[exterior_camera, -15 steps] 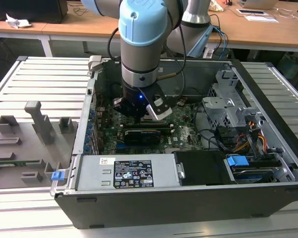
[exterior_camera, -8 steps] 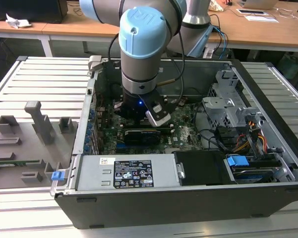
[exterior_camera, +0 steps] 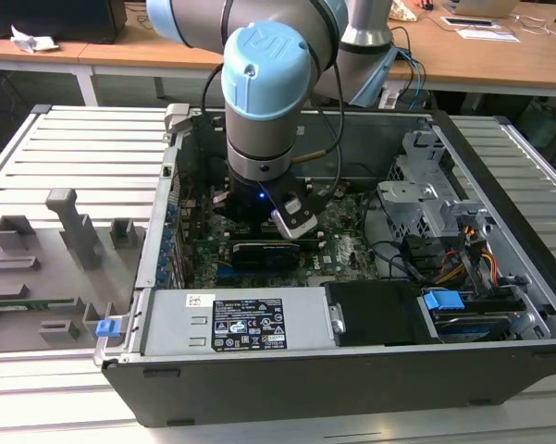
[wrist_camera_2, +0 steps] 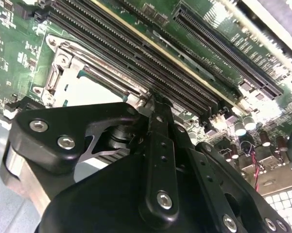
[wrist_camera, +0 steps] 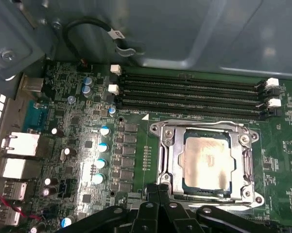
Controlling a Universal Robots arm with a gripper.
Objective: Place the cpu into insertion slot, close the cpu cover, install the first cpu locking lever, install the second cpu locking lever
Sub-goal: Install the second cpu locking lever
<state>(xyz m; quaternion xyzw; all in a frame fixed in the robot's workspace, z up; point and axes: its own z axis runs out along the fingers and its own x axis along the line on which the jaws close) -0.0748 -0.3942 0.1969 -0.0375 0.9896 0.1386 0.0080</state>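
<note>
The cpu (wrist_camera: 206,162), a square chip with a pale silver-grey top whose faint print cannot be read, lies flat in the insertion slot (wrist_camera: 184,182) beneath the closed cpu cover (wrist_camera: 171,153), parallel to the long memory slots (wrist_camera: 189,94) on the green board. The gripper (wrist_camera: 158,189), fingers together and empty, touches the cover's edge.

Reached down into an open computer case (exterior_camera: 500,199) with the arm (exterior_camera: 264,102), wrist low over the green board (exterior_camera: 347,242). Stood on a slatted table (exterior_camera: 83,153), beside grey fixtures (exterior_camera: 69,227).
</note>
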